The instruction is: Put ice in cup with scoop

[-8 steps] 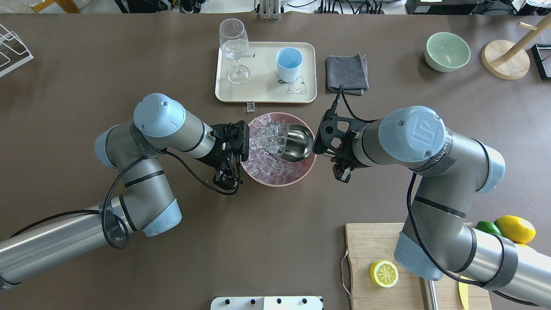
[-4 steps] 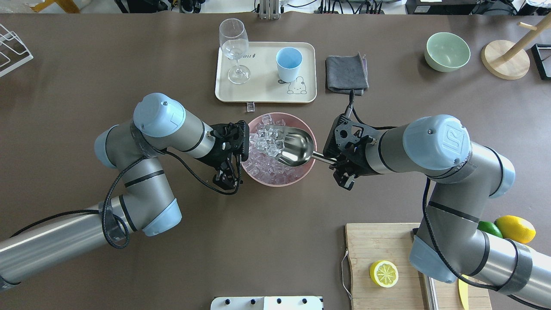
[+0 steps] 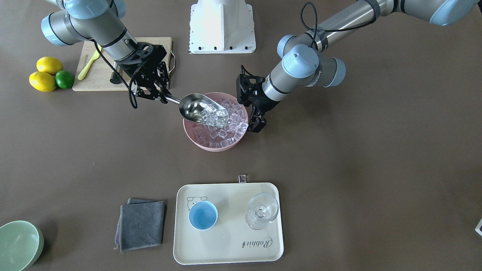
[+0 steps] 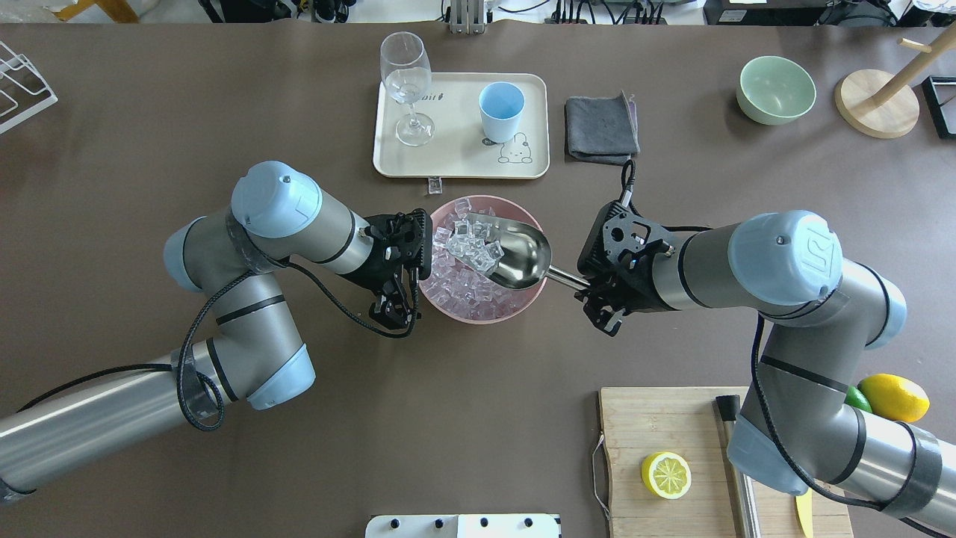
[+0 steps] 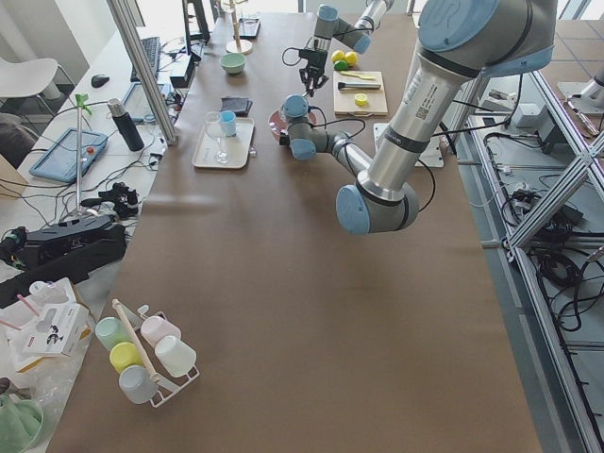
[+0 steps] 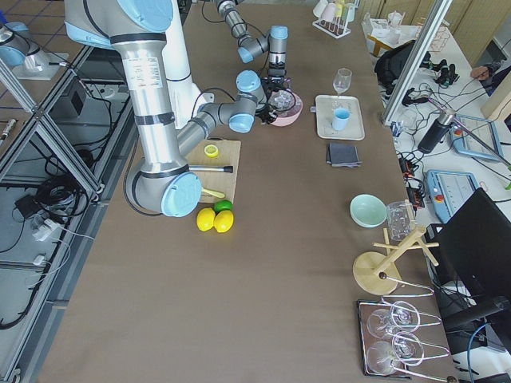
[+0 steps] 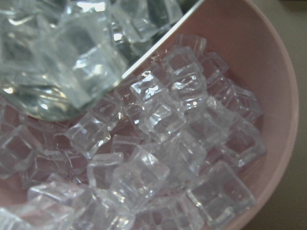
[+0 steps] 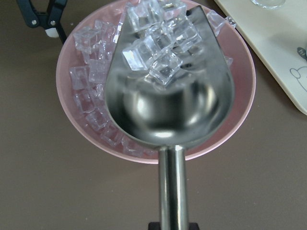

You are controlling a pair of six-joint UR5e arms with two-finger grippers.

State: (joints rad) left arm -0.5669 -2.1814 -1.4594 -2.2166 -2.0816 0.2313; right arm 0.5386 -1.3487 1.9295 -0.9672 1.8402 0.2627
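Observation:
My right gripper (image 4: 597, 288) is shut on the short handle of the steel scoop (image 4: 515, 258). The scoop hangs over the right half of the pink bowl (image 4: 485, 317), mouth pointing left, with several ice cubes (image 4: 474, 243) in it. It fills the right wrist view (image 8: 168, 110). More ice (image 4: 463, 288) lies in the bowl, and shows close up in the left wrist view (image 7: 158, 143). My left gripper (image 4: 392, 308) is open and empty, just outside the bowl's left rim. The light-blue cup (image 4: 500, 108) stands upright and empty on the cream tray (image 4: 463, 161) behind the bowl.
A stemmed glass (image 4: 407, 82) shares the tray. One loose cube (image 4: 435, 184) lies at the tray's near edge. A grey cloth (image 4: 601, 127) lies right of the tray, with a green bowl (image 4: 775, 90) further right. A cutting board (image 4: 650, 426) with half a lemon sits near right.
My right arm has tilted a little, keeping the scoop with its ice over the bowl. The left arm has not moved.

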